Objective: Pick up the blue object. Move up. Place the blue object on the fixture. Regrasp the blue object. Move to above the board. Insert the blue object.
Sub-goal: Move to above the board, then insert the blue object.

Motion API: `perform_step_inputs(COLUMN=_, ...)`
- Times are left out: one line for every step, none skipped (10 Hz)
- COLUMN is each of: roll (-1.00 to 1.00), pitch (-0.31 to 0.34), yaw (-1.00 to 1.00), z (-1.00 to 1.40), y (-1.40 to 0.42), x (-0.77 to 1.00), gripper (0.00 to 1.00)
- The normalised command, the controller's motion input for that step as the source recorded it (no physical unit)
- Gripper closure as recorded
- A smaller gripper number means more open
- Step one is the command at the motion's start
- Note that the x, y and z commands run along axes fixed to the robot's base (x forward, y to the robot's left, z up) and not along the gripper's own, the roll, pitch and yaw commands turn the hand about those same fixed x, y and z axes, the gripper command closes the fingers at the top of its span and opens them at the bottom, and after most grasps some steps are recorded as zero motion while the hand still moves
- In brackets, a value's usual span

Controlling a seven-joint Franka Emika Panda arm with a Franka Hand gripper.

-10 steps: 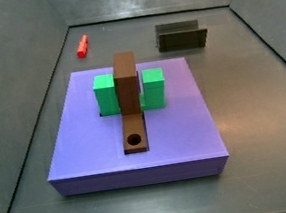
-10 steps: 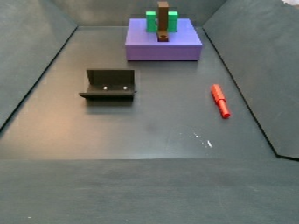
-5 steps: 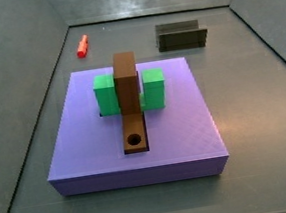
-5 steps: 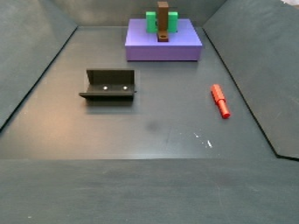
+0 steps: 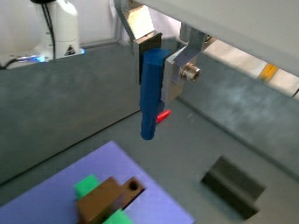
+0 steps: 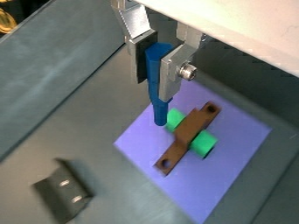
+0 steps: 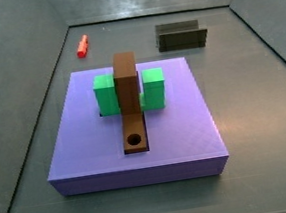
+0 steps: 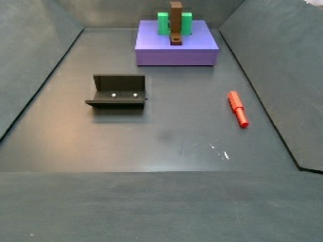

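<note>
In both wrist views my gripper (image 5: 159,59) (image 6: 156,56) is shut on the blue object (image 5: 151,92) (image 6: 158,87), a slim blue peg that hangs upright from the fingers, high above the floor. The lavender board (image 6: 222,179) (image 7: 135,130) (image 8: 177,45) lies far below, with its brown bar (image 6: 187,146) (image 7: 131,110) and round hole (image 7: 136,140), and two green blocks (image 7: 105,94). The dark fixture (image 7: 183,37) (image 8: 117,93) (image 5: 236,185) (image 6: 61,191) stands on the floor, apart from the board. The gripper does not show in either side view.
A red peg (image 7: 81,46) (image 8: 236,108) lies on the grey floor, away from the board and the fixture; its tip shows behind the blue peg in a wrist view (image 5: 163,114). Sloping grey walls (image 8: 38,76) ring the floor.
</note>
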Motion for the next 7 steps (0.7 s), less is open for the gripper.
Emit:
perform_step_inputs(roll=-0.9, pitch=0.102, yaw=-0.05, z=0.0, y=0.03, x=-0.04, gripper=1.0)
perform_step_inputs(roll=-0.74, pitch=0.067, yaw=-0.04, z=0.0, y=0.03, x=-0.04, gripper=1.0)
perform_step_inputs(roll=-0.45, pitch=0.02, yaw=-0.02, z=-0.01, y=0.02, x=-0.04, gripper=1.0)
perform_step_inputs(roll=-0.26, pitch=0.001, yaw=-0.01, z=0.0, y=0.02, x=-0.03, gripper=1.0)
perform_step_inputs(roll=0.05, pitch=0.0, yaw=0.0, z=-0.01, y=-0.21, x=0.0, gripper=1.0)
perform_step_inputs(roll=0.13, pitch=-0.01, yaw=0.04, z=-0.1, y=-0.54, x=0.0, gripper=1.0)
perform_step_inputs(roll=0.21, pitch=-0.1, yaw=0.17, z=-0.19, y=-0.82, x=-0.06, gripper=1.0)
